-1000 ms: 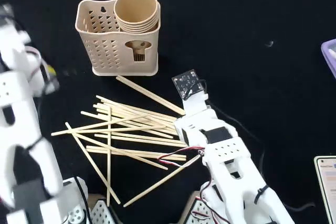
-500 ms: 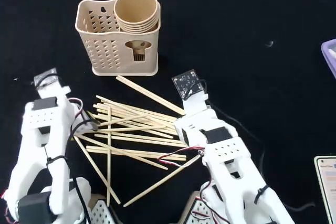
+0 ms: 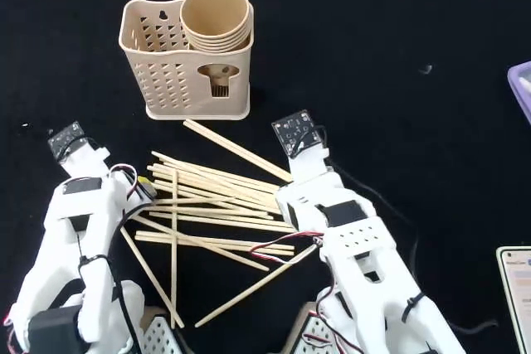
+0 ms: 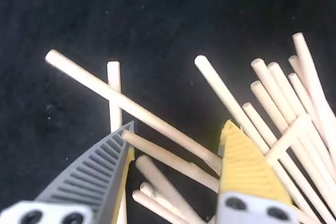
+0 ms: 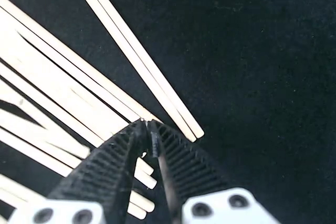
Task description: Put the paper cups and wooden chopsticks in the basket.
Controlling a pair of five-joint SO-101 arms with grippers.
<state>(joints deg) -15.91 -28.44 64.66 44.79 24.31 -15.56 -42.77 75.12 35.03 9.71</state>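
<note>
**Chopsticks Lying Loose as Two Arms Are Hovering Over the Pile**

From the high view, stacked paper cups are sitting in the right-hand end of the beige basket. Wooden chopsticks are lying scattered on the black table between the left arm and the right arm, whose body is covering its fingers. At the left wrist, the left gripper is gaping wide, straddling several chopstick ends without clamping any. At the right wrist, the right gripper is pressing its tips together, holding nothing, just beside a chopstick pair's ends.
</note>
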